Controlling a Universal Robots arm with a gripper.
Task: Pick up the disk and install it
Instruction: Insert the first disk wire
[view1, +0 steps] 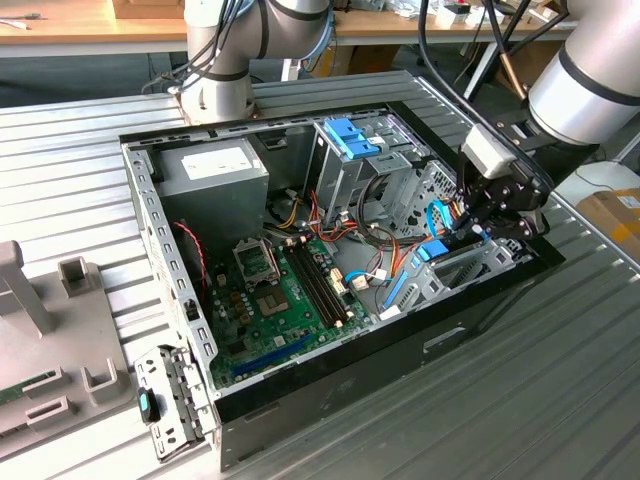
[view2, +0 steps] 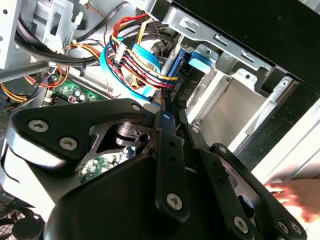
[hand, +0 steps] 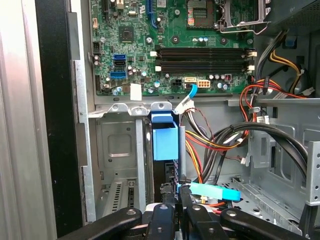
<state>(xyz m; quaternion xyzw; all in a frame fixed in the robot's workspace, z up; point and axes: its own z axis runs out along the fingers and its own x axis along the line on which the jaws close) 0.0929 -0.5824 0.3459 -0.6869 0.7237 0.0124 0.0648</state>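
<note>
The open computer case (view1: 330, 300) lies on a ribbed metal surface (view1: 560, 400), workbenches behind. The gripper (view1: 487, 228) reaches into the case's drive bay (hand: 120, 150), its fingers (hand: 172, 200) closed narrowly on the disk (hand: 165, 142), which stands on edge there. Judged step: installing. Seating needs a straight push along the bay.

A ribbed grey metal tabletop (view1: 560, 330) fills the near scene, with a wooden workbench (view1: 70, 25) along the far left.
</note>
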